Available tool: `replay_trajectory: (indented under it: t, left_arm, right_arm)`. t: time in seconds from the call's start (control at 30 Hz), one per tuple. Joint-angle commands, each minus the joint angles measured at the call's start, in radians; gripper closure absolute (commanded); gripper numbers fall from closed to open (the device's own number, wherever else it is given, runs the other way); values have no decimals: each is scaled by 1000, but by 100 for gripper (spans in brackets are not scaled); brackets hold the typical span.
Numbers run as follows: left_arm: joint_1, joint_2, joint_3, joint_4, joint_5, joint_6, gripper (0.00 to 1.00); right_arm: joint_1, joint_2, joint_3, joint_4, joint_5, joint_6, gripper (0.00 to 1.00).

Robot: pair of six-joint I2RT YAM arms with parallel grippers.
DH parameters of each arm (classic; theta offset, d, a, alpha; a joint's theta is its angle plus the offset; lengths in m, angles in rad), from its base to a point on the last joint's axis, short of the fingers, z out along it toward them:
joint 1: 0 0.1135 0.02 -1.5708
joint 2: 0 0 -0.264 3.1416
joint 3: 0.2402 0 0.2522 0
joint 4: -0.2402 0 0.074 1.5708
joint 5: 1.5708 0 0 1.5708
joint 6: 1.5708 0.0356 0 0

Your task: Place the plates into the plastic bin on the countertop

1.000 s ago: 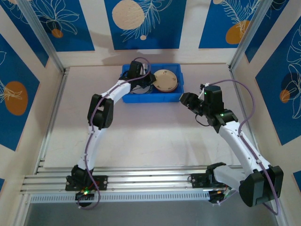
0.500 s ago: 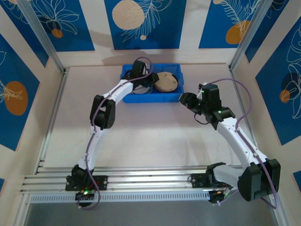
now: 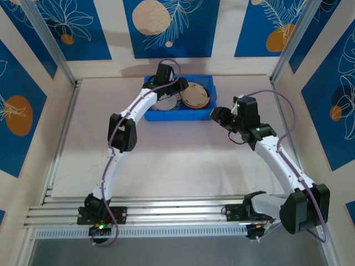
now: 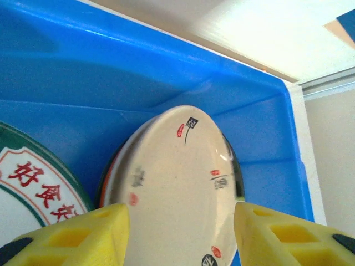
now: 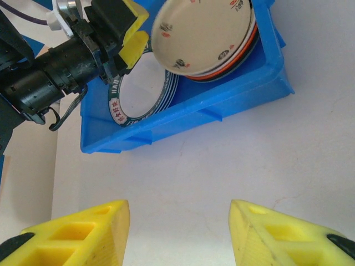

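The blue plastic bin [image 3: 177, 115] stands at the back of the countertop [image 3: 183, 155]. On its right side a cream plate [image 4: 177, 183] [image 5: 202, 33] [image 3: 196, 94] rests tilted on a stack with orange and black rims [image 5: 244, 52]. White plates with green rims [image 5: 141, 91] [image 4: 28, 183] lie stacked on the bin's left side. My left gripper [image 4: 180, 233] [image 3: 178, 87] [image 5: 133, 30] hovers inside the bin, open, its yellow fingers either side of the cream plate without touching it. My right gripper [image 5: 180, 233] [image 3: 216, 116] is open over bare countertop just in front of the bin's right end.
Aluminium rails [image 3: 61, 144] run along the left and near edges. Blue floral wall panels [image 3: 166, 27] close in the back and sides. The bin's far wall [image 4: 138, 72] rises close behind the plates.
My left gripper's jaws have opened and let go of the cream plate, which stays on the right stack. The left wrist has shifted slightly toward the back. The right arm has stayed nearly still.
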Motion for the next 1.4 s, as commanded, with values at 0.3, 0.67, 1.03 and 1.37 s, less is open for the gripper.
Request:
replay_trajectory:
  t: [0.3, 0.67, 1.03, 1.37]
  left_arm:
    - [-14, 0, 28, -68, -48, 65, 53]
    - [-48, -406, -356, 71, -144, 333, 0]
    - [-56, -918, -1062, 340, -315, 479, 0]
    - [-55, -1284, -1752, 826, -553, 736, 0]
  right_arm:
    - [20, 35, 49, 16, -5, -33, 49]
    - [11, 60, 111, -6, 46, -214, 46]
    - [-3, 92, 115, -45, 116, -308, 1]
    - [101, 25, -186, 313, 462, -487, 1]
